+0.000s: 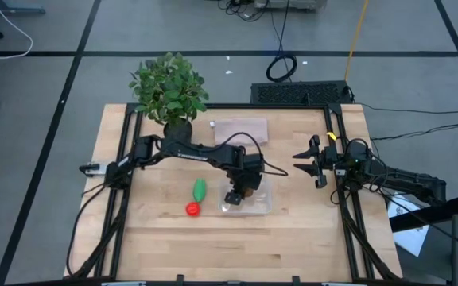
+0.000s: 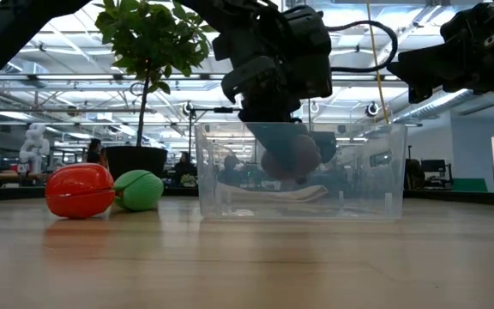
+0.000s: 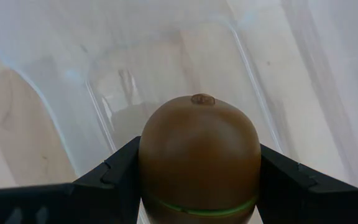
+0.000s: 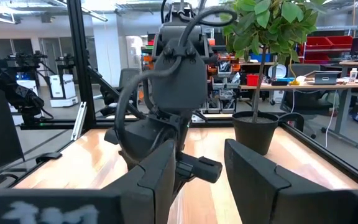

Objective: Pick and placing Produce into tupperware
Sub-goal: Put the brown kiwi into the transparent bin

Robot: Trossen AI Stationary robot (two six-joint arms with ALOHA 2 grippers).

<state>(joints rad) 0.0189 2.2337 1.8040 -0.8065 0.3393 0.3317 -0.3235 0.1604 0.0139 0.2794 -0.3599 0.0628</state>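
Note:
The brown kiwi [image 3: 197,149] is in my left gripper [image 1: 241,193], which is shut on it inside the clear tupperware [image 1: 254,205]. In the low view the kiwi [image 2: 290,159] shows through the tupperware's wall [image 2: 376,172], below the rim. The green produce [image 1: 199,189] and the red one [image 1: 192,209] lie on the table just left of the tupperware, side by side [image 2: 140,190] [image 2: 80,190]. My right gripper [image 4: 201,171] waits open at the table's right side [image 1: 308,159], with nothing between its fingers. My left gripper pinches the kiwi by its two opposite sides [image 3: 149,168] between its two fingers [image 3: 114,177]. The fingers slant down from above into the tupperware. The kiwi's end with the stem mark [image 3: 202,99] points away from the wrist. It appears to hang just clear of the tupperware's floor.
A pinkish folded cloth [image 1: 241,129] lies at the table's far side, behind the tupperware. A potted leafy plant [image 1: 169,87] stands at the far left corner. Bare wood [image 1: 237,246] stretches along the table's near side.

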